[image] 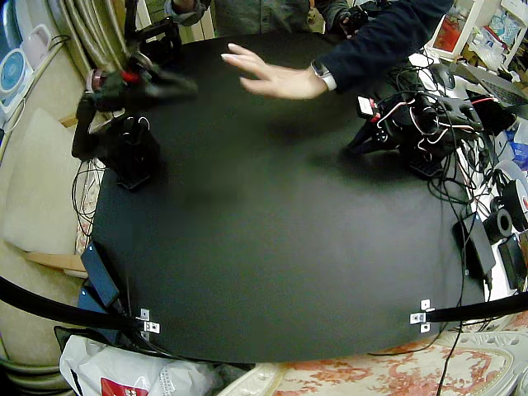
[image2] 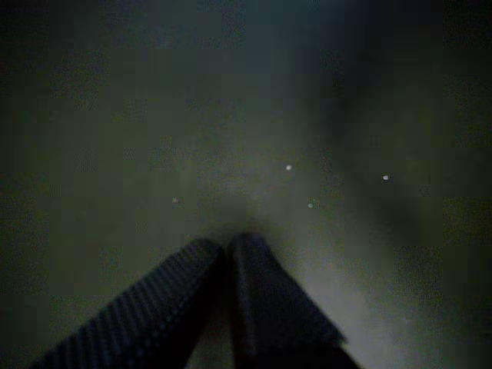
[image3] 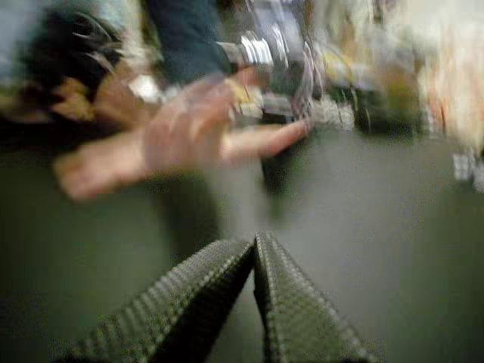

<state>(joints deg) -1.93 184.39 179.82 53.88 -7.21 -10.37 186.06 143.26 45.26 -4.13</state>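
Right gripper (image3: 253,246): jaws pressed together, nothing between them; raised off the table (image: 272,247) and pointing level toward a person's hand (image: 276,78). Hand: flat, palm down, fingers stretched out and slightly spread, hovering over the far half of the black table, near the gripper's tip but apart from it. Wrist carries a watch (image: 324,74); dark blue sleeve (image: 379,41) behind it. In a wrist view the hand (image3: 174,140) is blurred, straight ahead of the jaws. Left gripper (image2: 227,242): jaws closed on nothing, low over the dark table; left arm (image: 412,124) folded down, well apart from the hand.
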